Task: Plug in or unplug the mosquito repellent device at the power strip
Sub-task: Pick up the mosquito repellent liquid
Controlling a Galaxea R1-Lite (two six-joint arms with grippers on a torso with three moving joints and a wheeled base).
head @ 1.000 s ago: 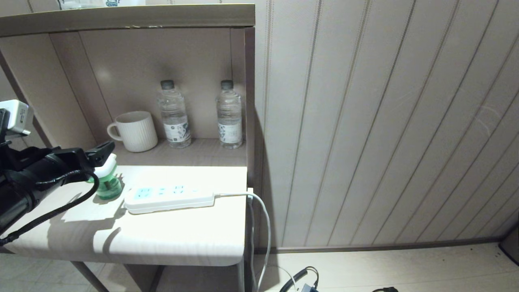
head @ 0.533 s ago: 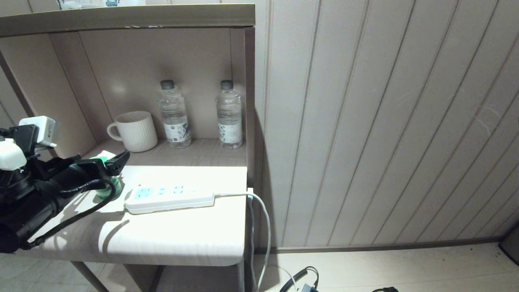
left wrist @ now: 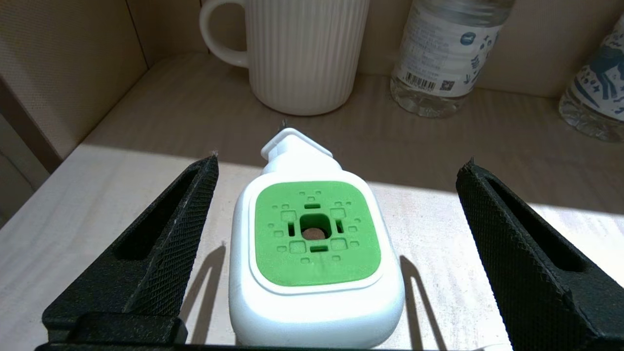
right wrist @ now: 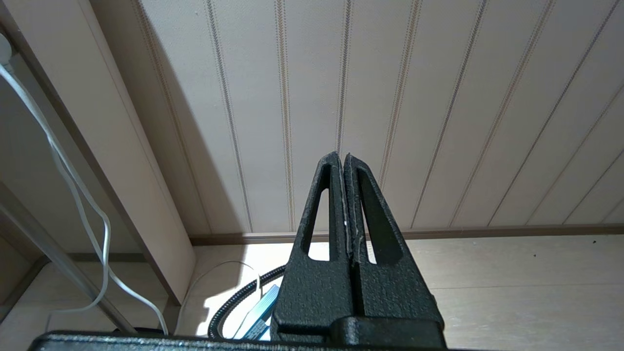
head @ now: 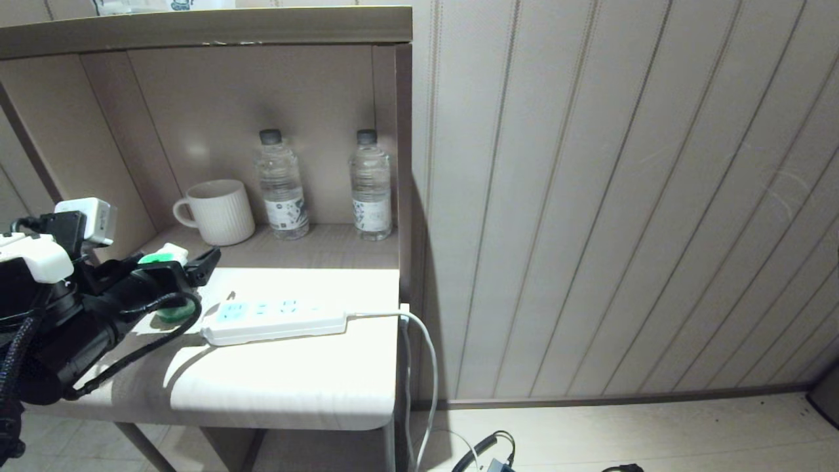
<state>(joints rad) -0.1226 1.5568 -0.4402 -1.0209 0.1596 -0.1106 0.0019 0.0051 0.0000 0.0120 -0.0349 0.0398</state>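
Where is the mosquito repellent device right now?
In the head view the mosquito repellent device stands at the table's left, just left of the power strip, in front of the mug, between the open left gripper's fingers, untouched.

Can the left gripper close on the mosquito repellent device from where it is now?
Probably yes. In the left wrist view the left gripper stands open with a finger on either side of the mosquito repellent device, not touching it. Nothing lies between them; the power strip sits clear beside it.
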